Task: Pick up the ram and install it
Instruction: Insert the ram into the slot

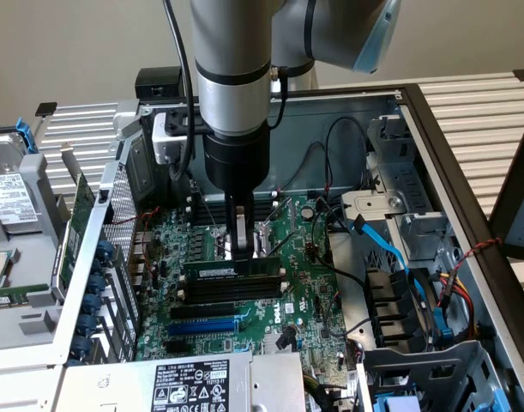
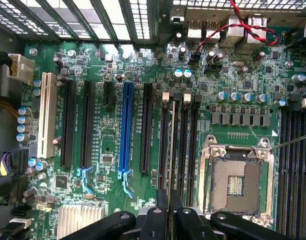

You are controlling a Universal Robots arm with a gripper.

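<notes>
Black jaws pinch the ram (image 2: 172,150), seen edge-on as a thin line running along the bank of black memory slots (image 2: 185,145) on a green motherboard (image 2: 107,95). An open processor socket (image 2: 238,175) lies just beside that bank; a blue expansion slot (image 2: 125,125) and a white one (image 2: 46,115) sit on its other side.

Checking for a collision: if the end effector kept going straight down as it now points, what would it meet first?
Likely the black memory slot: the end effector grips the ram, which stands edge-down right over it. Whether they already touch is unclear.
</notes>
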